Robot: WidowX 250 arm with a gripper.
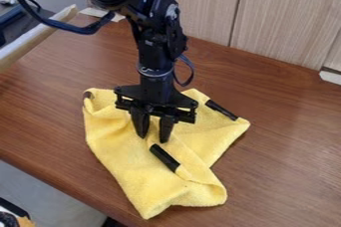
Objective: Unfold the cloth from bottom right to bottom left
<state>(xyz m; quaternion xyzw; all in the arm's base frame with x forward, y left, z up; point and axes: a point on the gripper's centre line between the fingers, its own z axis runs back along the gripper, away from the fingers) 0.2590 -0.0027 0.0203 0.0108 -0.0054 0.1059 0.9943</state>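
The yellow terry cloth (123, 159) lies rumpled and partly folded over itself on the brown wood-grain bench (286, 156), its lowest corner near the front edge. A layer is doubled over along its lower right side. One short black strip (164, 158) lies slantwise on the cloth just in front of the black two-finger hand (153, 139); another black strip (221, 110) runs along the upper right edge, and a small dark patch (87, 95) marks the upper left corner. The hand points down over the upper middle of the cloth, its fingers moderately apart, with yellow fabric showing between them; whether they touch or grip any of it, I cannot tell. Pale wood-grain panels (279, 17) stand behind the bench.
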